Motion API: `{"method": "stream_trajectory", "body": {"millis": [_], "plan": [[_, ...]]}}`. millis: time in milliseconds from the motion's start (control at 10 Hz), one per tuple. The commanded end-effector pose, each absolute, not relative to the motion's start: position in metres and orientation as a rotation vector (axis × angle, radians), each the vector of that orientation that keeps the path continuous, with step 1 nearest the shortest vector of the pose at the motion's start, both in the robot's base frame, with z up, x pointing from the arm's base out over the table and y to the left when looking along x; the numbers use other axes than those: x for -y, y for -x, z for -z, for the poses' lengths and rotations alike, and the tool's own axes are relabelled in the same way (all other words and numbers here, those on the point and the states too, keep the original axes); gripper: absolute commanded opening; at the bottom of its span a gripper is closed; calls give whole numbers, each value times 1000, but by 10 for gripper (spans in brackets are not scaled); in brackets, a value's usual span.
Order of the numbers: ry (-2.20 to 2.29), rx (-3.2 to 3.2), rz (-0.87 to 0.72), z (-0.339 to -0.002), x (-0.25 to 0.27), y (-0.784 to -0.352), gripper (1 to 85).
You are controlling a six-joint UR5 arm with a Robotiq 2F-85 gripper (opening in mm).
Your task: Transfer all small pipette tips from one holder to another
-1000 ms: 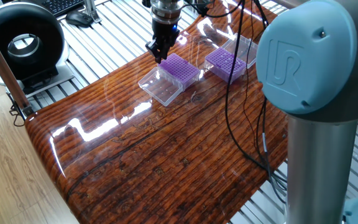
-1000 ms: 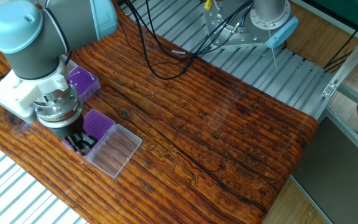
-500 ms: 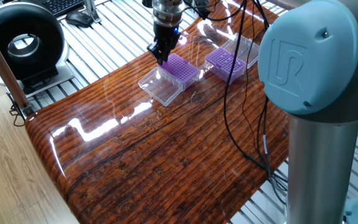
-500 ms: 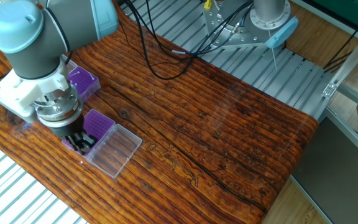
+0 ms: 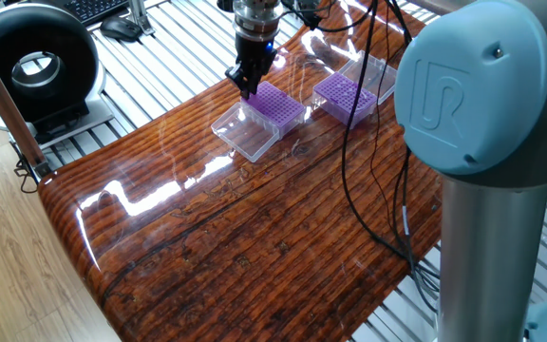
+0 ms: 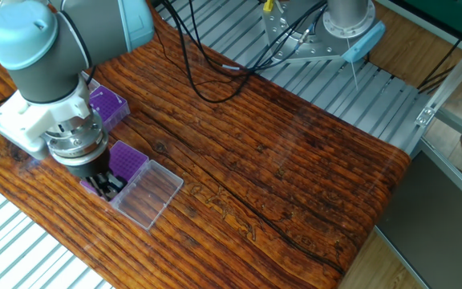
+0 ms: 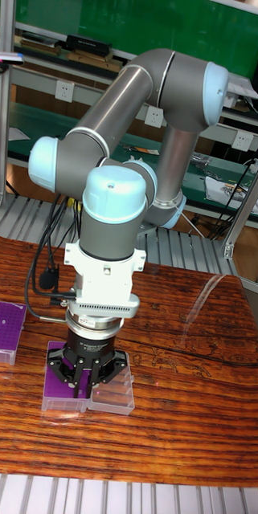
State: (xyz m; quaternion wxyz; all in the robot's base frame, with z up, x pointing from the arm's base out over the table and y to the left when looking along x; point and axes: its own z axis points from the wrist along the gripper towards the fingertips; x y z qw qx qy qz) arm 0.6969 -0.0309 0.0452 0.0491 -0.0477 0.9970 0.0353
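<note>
Tall fixed view: tool (image 7: pixel 86 384) over purple box (image 7: pixel 58 389) edge

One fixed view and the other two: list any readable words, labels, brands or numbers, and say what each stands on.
"UR" logo: embossed on the blue joint cap of the near arm, in one fixed view.
Keyboard keys: too small to read.
Purple boxes, gripper and rest of the arm: no legible text in any view.
Green benches in the tall fixed view: nothing readable.
</note>
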Motion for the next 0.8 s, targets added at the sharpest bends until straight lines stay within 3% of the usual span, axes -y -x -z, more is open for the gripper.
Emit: {"method": "stream_trajectory", "body": {"millis": [0, 700], "plan": [[124, -3034, -128, -45, 29, -698, 220], [161, -3033, -133, -45, 41, -697, 203]]}}
